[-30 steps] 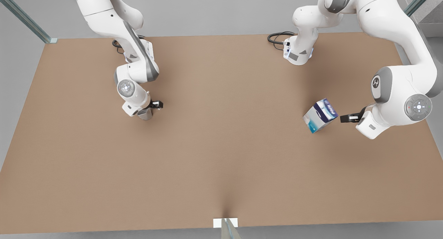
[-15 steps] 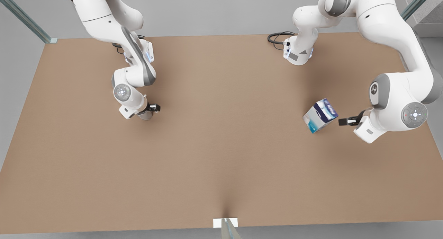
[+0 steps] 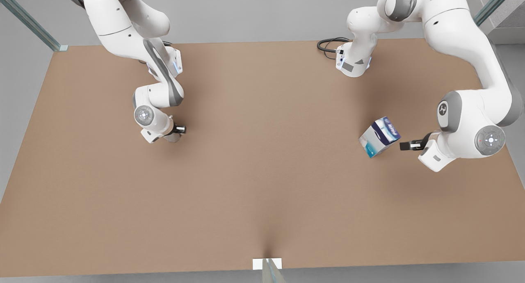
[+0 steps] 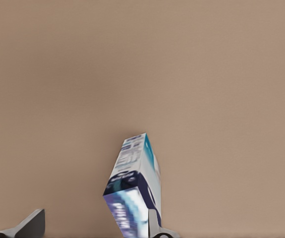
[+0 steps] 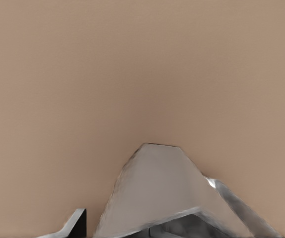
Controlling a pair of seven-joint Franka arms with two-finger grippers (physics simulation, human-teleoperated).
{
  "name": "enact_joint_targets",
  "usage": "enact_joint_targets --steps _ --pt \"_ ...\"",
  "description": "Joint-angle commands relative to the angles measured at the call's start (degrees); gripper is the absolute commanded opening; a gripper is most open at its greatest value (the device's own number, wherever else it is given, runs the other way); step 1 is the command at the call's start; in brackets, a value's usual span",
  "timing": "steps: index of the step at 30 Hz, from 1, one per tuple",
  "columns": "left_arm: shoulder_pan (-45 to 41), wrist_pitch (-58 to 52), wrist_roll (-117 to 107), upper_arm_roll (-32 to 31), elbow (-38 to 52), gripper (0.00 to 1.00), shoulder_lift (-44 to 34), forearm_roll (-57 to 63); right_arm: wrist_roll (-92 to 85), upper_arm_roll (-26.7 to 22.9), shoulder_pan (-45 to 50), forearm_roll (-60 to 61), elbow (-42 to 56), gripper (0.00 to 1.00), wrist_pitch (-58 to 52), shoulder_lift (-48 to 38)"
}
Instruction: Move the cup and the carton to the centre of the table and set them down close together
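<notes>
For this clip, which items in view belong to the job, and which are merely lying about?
Job items:
- small pale grey faceted cup, at the right gripper
- white and blue boxy carton, by the left gripper
- plain brown table

Lying about:
- black cable at the table's far edge

Soft, even light falls from above across the matte brown counter (image 3: pixel 262 184), with no glare on it. Each arm casts a faint, blurred shadow on the surface beneath it, and a darker smudge sits at the near edge around a small white bracket (image 3: pixel 267 263). The white arm shells carry gentle highlights. In the left wrist view the carton (image 4: pixel 132 191) looks blurred, its lettering unreadable. In the right wrist view the cup (image 5: pixel 157 196) is soft-edged, with a small bright glint.
</notes>
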Motion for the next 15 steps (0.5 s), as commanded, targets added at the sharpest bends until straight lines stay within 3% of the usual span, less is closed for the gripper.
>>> enact_joint_targets --steps 1,15 --pt "0.0 0.0 0.0 0.0 0.0 1.0 0.0 0.0 0.0 0.0 0.1 0.0 0.0 0.29 0.0 0.2" --pt "0.4 -0.3 0.0 0.0 0.0 1.0 -0.2 -0.2 -0.4 -0.1 -0.1 -0.3 0.7 0.26 0.1 1.1"
